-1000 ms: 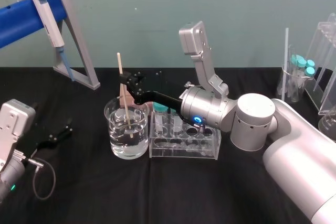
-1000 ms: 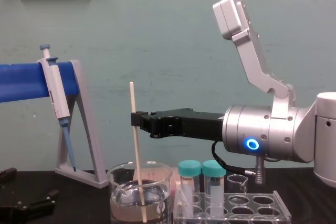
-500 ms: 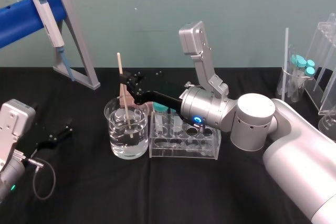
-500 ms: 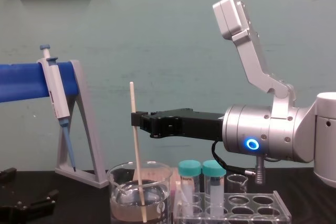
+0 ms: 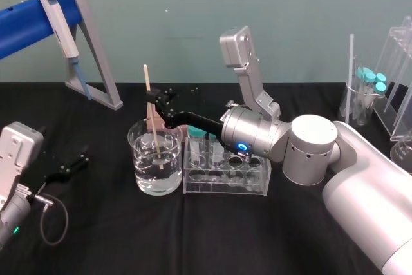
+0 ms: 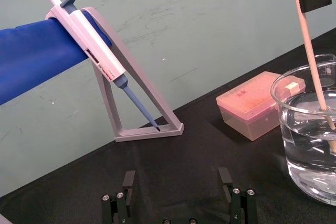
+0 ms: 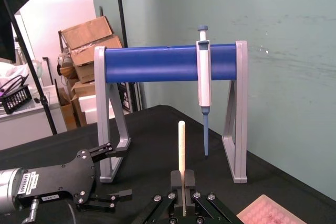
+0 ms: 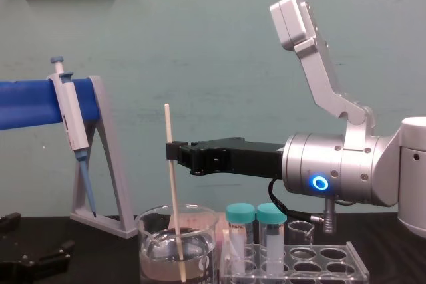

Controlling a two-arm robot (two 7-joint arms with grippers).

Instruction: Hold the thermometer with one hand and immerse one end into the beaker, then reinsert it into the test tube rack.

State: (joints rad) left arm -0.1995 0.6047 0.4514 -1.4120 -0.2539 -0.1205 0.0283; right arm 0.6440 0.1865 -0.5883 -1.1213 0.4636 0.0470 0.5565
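Head view: the right gripper reaches left over the beaker and is pinched tight on the thermometer. The thermometer stands almost straight up, and its low end is down in the water. The test tube rack sits just right of the beaker on the black table. The left gripper rests on the near left of the table, well apart from the beaker.

Left wrist view: the left gripper has its fingers spread wide with nothing in them. The thermometer goes down into the beaker. A pink box lies behind the beaker. A pipette hangs on a blue stand.

Right wrist view: the right gripper squeezes the thermometer, which sticks up above it.

Chest view: the right gripper grips the thermometer in its upper part. The low end is inside the beaker, under the water. Two capped tubes stand in the test tube rack.
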